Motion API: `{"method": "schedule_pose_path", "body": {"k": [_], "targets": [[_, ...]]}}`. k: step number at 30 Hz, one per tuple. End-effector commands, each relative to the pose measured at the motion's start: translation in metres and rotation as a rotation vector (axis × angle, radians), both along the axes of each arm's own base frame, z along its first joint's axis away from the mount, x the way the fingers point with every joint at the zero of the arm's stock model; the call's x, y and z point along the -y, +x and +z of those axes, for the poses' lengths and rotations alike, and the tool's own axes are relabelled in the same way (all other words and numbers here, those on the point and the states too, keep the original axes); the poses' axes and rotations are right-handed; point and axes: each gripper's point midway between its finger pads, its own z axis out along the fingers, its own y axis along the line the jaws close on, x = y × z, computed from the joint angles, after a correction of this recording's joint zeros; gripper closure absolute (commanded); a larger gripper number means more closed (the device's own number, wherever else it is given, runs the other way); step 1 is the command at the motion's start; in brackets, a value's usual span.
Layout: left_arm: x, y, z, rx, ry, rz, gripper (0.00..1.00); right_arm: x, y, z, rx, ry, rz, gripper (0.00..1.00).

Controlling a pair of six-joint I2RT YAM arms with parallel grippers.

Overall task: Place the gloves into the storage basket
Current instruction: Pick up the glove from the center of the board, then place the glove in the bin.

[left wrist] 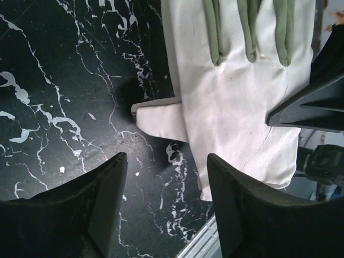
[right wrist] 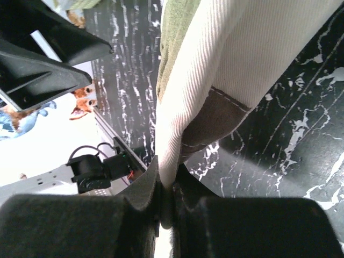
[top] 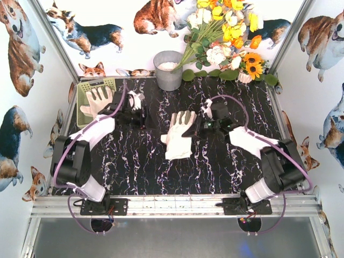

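Observation:
A cream-white glove [top: 179, 138] with grey-brown finger patches is held up above mid-table, fingers pointing to the back. My right gripper [top: 195, 129] is shut on its right edge. The right wrist view shows the fabric [right wrist: 215, 64] pinched between the closed right gripper [right wrist: 167, 188]. My left gripper [top: 144, 116] is open and empty just left of this glove. In the left wrist view the left gripper [left wrist: 166, 177] hovers over bare table near the glove [left wrist: 242, 80]. The pale yellow-green storage basket [top: 81, 91] stands at the back left and holds another glove [top: 97, 101].
A round grey metal bucket [top: 168, 70] stands at the back centre. A bunch of artificial flowers [top: 226, 32] leans at the back right. The black marbled table [top: 140, 172] ends at a metal rail [top: 172, 205] in front.

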Motion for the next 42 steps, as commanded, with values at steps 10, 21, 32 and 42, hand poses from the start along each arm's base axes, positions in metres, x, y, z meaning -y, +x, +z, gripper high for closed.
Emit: {"method": "schedule_pose_path", "body": {"k": [10, 21, 32, 42], "targets": [[0.009, 0.002, 0.126, 0.121, -0.404, 0.087, 0.16, 0.0, -0.006, 0.176, 0.324, 0.195, 0.085, 1.0], [0.019, -0.006, 0.214, 0.207, -0.688, 0.053, 0.0, -0.006, -0.003, 0.278, 0.501, 0.376, 0.064, 1.0], [0.032, -0.013, 0.25, 0.203, -0.845, -0.03, 0.0, -0.011, 0.003, 0.324, 0.572, 0.501, 0.05, 1.0], [0.047, -0.024, 0.284, 0.226, -0.932, -0.122, 0.0, -0.015, -0.001, 0.333, 0.591, 0.515, 0.069, 1.0]]}}
